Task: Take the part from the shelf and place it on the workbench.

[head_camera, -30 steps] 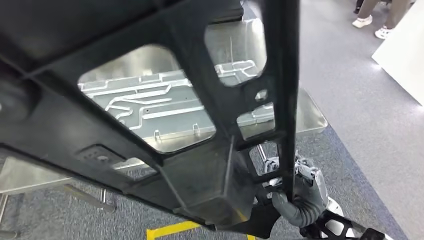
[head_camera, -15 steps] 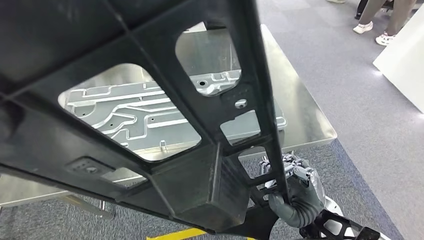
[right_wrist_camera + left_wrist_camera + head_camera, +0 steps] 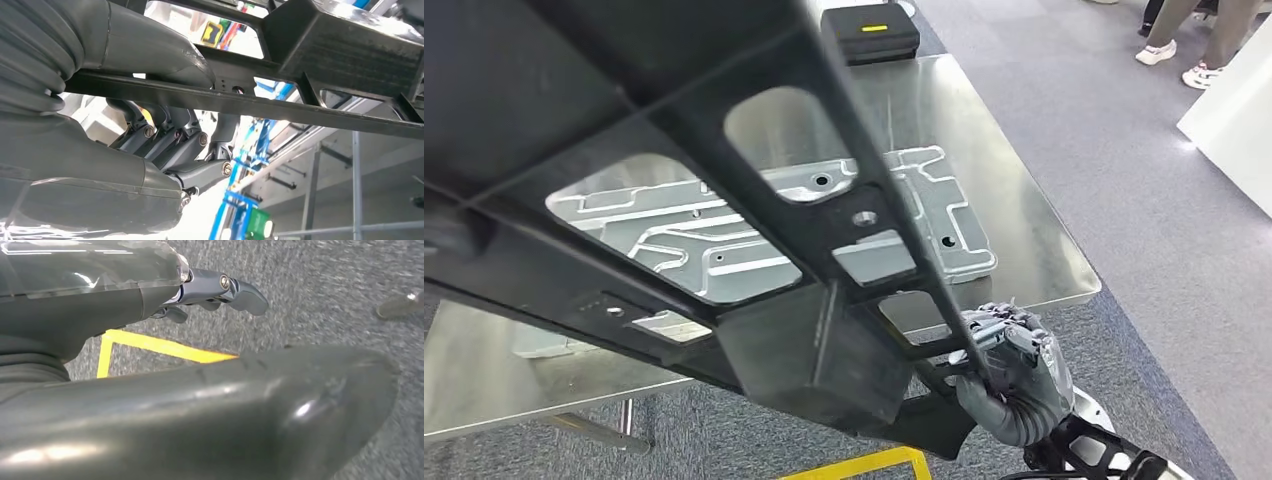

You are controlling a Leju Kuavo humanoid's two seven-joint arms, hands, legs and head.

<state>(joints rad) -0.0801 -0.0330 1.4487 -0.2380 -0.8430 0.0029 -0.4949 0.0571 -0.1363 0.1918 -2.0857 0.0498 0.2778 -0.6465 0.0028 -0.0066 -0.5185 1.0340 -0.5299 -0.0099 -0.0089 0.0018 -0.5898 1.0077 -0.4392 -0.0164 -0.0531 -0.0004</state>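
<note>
The part (image 3: 654, 200) is 1 large black moulded frame, ribbed and pierced with several windows, with a boxy block on its underside. It hangs in the air close under the head camera, above the near edge of the worktop (image 3: 1044, 250), not yet set down. It looks stiff and probably fairly light for its span, but broad and awkward, so it could swing or twist about a single hold; the thin rails are the natural places to take it.

The right hand (image 3: 1009, 370) grips 1 such rail at the frame's near right end, fingers (image 3: 170, 145) curled under the bar and thumb over it in the right wrist view. The left hand (image 3: 220, 290) appears in its wrist view over grey carpet and yellow floor tape (image 3: 155, 347); its fingers are open and holding nothing.

On the worktop lie 1 silver cast metal plate (image 3: 754, 220), seen through the frame's windows, and 1 black case (image 3: 869, 32) with a yellow label at the far edge. 1 person's legs (image 3: 1194, 40) stand well apart.
</note>
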